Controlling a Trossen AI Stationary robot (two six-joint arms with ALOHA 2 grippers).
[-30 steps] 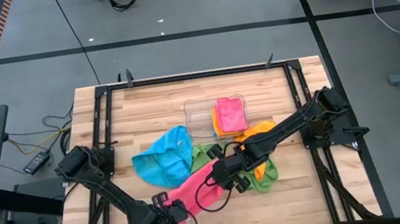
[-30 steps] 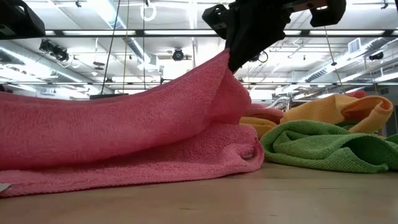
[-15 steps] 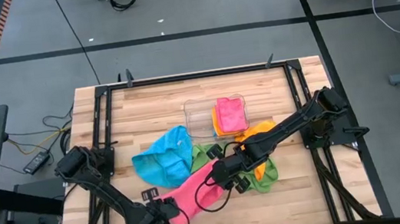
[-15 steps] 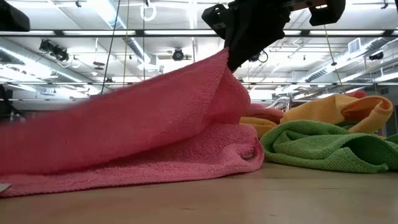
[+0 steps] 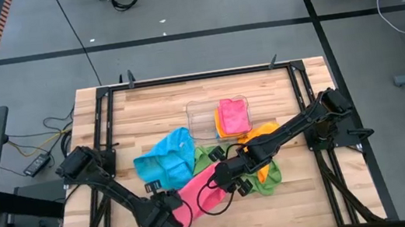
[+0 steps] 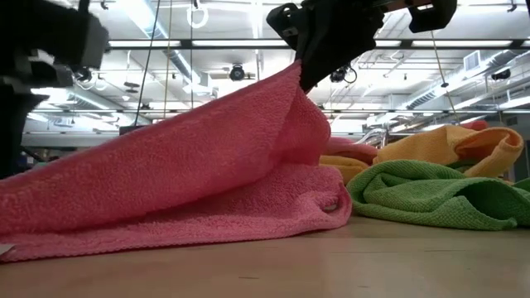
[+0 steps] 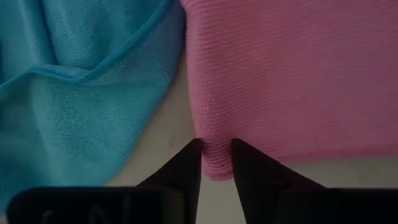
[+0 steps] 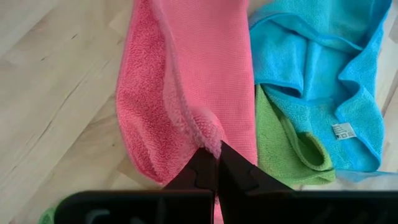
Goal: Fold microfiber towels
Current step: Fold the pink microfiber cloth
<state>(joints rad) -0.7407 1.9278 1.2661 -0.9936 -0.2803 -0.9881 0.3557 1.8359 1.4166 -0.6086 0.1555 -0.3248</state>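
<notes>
A pink microfiber towel lies stretched between my two grippers near the table's front. My right gripper is shut on its raised far-right part. My left gripper is closing on the towel's far-left corner, and it shows as a dark shape in the low view. A blue towel lies crumpled left of centre. Green and orange towels lie under and behind my right arm. My left gripper has the pink towel's far-left corner between its two fingers, with cloth filling the gap. The fingers come steeply from above. One layer or several, I cannot tell. The corner sits low, at the table. My right gripper pinches a bunched fold of the pink towel between its shut fingers, slanting down from above. That part is lifted. From it the cloth slopes down toward the left gripper, while a lower layer lies on the table.
A clear plastic tray stands at the centre back, holding folded pink and orange towels. Bare wood lies along the near edge and at the far left. A black frame borders the table.
My left gripper has moved from the table's near edge away toward the pink towel's far-left corner, sinking and tipping more steeply down; it now shows at the low view's left. My right gripper has kept the towel's raised part where it was.
</notes>
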